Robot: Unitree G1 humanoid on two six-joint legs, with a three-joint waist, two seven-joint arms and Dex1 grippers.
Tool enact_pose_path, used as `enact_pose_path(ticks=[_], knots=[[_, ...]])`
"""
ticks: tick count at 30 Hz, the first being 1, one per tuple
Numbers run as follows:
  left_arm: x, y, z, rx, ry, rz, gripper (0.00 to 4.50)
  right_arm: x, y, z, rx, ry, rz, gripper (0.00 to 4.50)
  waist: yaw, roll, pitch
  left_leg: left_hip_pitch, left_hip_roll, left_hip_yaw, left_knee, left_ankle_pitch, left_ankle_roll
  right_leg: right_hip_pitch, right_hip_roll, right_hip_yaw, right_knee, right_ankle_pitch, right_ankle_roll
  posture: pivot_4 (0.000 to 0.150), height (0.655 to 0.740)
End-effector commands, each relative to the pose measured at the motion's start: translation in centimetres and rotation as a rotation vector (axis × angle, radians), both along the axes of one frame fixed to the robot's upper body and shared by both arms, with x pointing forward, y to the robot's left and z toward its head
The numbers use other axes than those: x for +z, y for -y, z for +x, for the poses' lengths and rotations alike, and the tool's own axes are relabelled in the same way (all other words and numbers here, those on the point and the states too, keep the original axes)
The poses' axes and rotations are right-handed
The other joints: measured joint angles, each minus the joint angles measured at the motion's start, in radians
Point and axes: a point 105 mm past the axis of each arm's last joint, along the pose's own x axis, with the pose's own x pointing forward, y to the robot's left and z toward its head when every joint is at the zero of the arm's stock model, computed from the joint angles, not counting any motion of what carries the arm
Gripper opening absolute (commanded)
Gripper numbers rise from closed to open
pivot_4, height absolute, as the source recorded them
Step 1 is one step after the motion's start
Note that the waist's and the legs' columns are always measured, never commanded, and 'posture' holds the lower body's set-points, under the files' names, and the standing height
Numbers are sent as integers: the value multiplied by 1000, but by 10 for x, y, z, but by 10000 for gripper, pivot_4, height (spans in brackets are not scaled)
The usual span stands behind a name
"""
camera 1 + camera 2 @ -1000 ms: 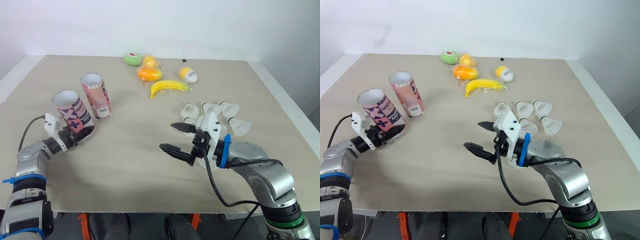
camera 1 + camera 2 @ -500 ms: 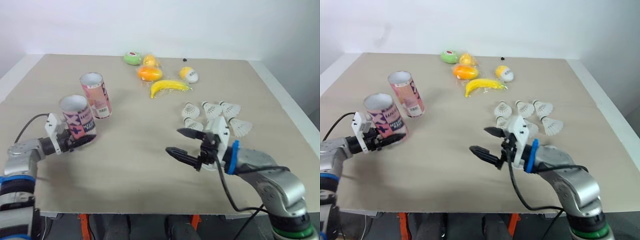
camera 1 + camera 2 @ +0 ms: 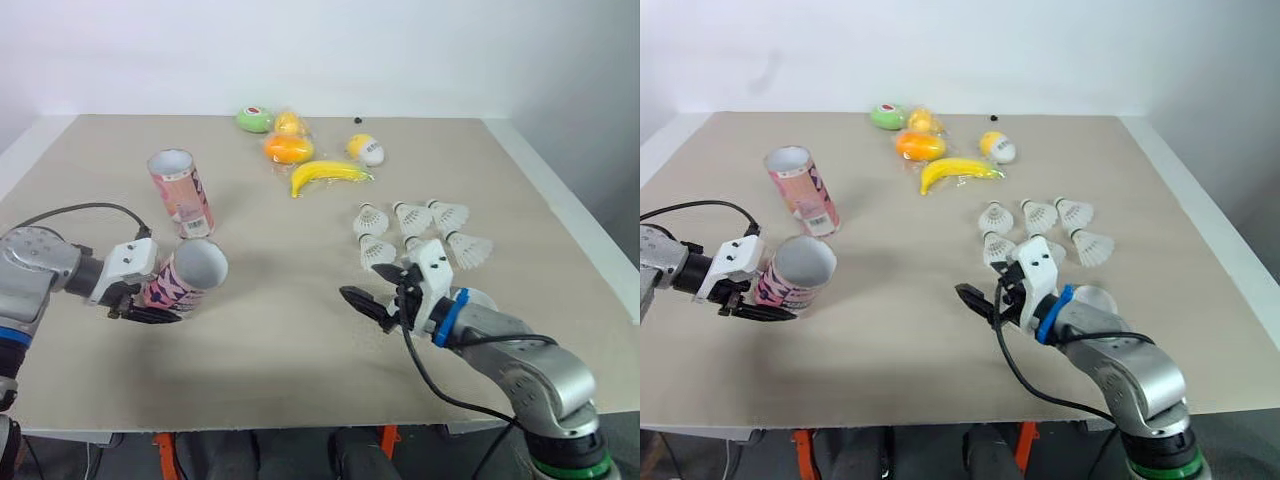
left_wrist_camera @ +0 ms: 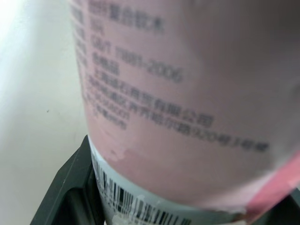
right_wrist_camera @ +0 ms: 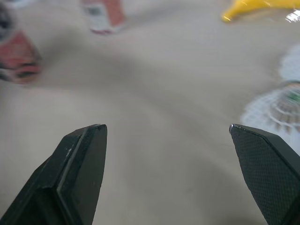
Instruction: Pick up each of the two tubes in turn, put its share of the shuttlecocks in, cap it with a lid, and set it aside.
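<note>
The left gripper is clamped round the lower body of a pink tube, one black finger showing under it at the near-left of the table. The tube lies tipped well over, its open white mouth turned toward the right and the near edge. From the wrist you can see its pink printed label and barcode pressed close against the black finger base. Just beyond it, a little farther back, the second tube stands upright on the table with its mouth open to the ceiling, apart from the held one. Over on the right, the right gripper hangs low over the bare tabletop with its two fingers spread wide and nothing between them, pointing left toward the middle. Right behind it, on the far-right side, the shuttlecocks lie in a loose cluster, white skirts fanned out; the nearest ones sit just beside the gripper's white mount. Farther back lie a banana, an orange fruit, a green fruit and a white-and-yellow egg-shaped thing.
</note>
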Motion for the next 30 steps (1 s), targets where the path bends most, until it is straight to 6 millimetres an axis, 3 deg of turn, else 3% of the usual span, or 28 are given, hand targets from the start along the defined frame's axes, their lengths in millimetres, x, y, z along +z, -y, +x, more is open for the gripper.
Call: enact_pose_path(ticks=[1,6,22,27,28,29,30], knots=[[-5,-12,-6,3,-55,103,26891,4,2,16,-62,49,-48,45000,-2,0,0,0,0,0,0,0,0,-1,0,0,0,0,0,1500,6917],[-14,-23,-13,-15,-92,197,26891,-1,11,36,-148,76,-131,45000,-3,1,0,0,2,0,-2,0,1,-1,2,0,1,-1,-1,1500,6917],[-29,6,-18,-70,-135,73,26891,-6,1,70,-192,127,-208,45000,0,7,-3,1,3,0,-2,-1,1,-1,5,3,3,-4,0,1500,6917],[-33,13,-20,-84,-135,55,26891,-1,-2,71,-180,173,-254,45000,0,11,-5,1,2,1,-2,-1,1,0,5,4,3,-4,1,1500,6917],[-34,14,-20,-87,-136,53,26550,0,-3,70,-176,181,-257,39379,0,12,-5,1,2,0,-2,-1,1,0,5,4,3,-4,1,1500,6917],[-35,15,-21,-89,-138,51,26550,1,-4,69,-172,185,-258,39379,3,13,-6,1,2,0,-2,-1,1,0,4,4,3,-4,1,1500,6917],[-36,17,-22,-91,-141,48,26550,2,-5,68,-168,189,-258,35719,3,14,-7,1,1,0,-2,-1,1,0,4,4,3,-4,1,1500,6917]])
